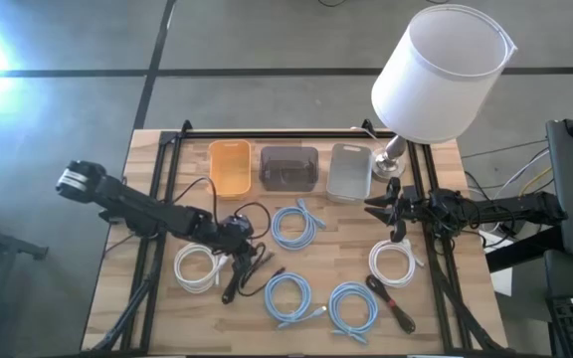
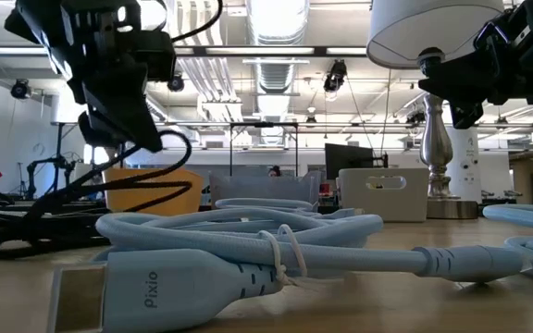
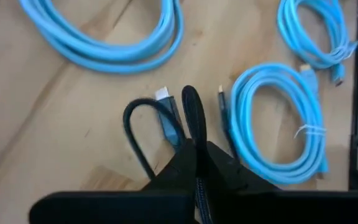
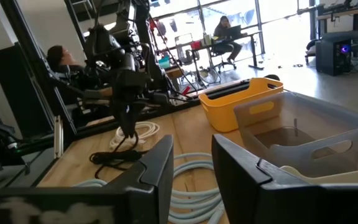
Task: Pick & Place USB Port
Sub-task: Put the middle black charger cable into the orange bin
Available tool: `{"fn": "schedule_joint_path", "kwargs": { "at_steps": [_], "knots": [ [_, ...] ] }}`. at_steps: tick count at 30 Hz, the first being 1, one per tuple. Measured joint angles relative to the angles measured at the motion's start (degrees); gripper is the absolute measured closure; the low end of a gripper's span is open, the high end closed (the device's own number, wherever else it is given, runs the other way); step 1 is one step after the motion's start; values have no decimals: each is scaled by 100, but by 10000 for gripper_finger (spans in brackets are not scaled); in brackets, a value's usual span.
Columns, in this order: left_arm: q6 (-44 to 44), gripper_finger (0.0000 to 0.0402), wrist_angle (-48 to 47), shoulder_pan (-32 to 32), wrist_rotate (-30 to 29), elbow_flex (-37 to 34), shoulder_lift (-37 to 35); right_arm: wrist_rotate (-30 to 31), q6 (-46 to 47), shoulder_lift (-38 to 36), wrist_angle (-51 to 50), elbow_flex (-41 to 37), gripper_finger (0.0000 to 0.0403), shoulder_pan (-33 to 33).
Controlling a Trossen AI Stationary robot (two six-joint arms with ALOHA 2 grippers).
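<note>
A black USB cable (image 1: pixel 239 261) lies near the table's middle left, with a silver-tipped plug (image 3: pixel 162 94). My left gripper (image 1: pixel 235 231) stands over it, shut on it; it also shows in the left wrist view (image 3: pixel 194 155) and the right wrist view (image 4: pixel 127 119). My right gripper (image 4: pixel 191 168) is open and empty, above the table near the lamp base (image 1: pixel 390 159) at the far right. An orange bin (image 1: pixel 231 167), a dark clear bin (image 1: pixel 288 167) and a grey bin (image 1: pixel 350 171) stand in a row at the far edge. My left gripper pinches a bent strand of the black cable (image 3: pixel 192 115) between its two fingers, and a short loop sticks out past the fingertips. The fingers come from above, pointing down. The cable hangs slack below them, with its coil (image 4: pixel 114 157) on the table.
Three light-blue cable coils (image 1: pixel 296 225) (image 1: pixel 288 298) (image 1: pixel 352 308), two white coils (image 1: pixel 195 268) (image 1: pixel 394 263) and a black-and-red cable (image 1: pixel 391 303) lie about the table. A white-shaded lamp (image 1: pixel 436 75) stands at the far right. People sit in the room beyond.
</note>
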Motion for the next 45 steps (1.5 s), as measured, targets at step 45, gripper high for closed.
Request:
{"fn": "schedule_joint_path", "kwargs": {
  "at_steps": [45],
  "knots": [
    [951,385,-3308,1689,-4863,1268,-848,7,0,0,0,0,322,-2]
  ]
}}
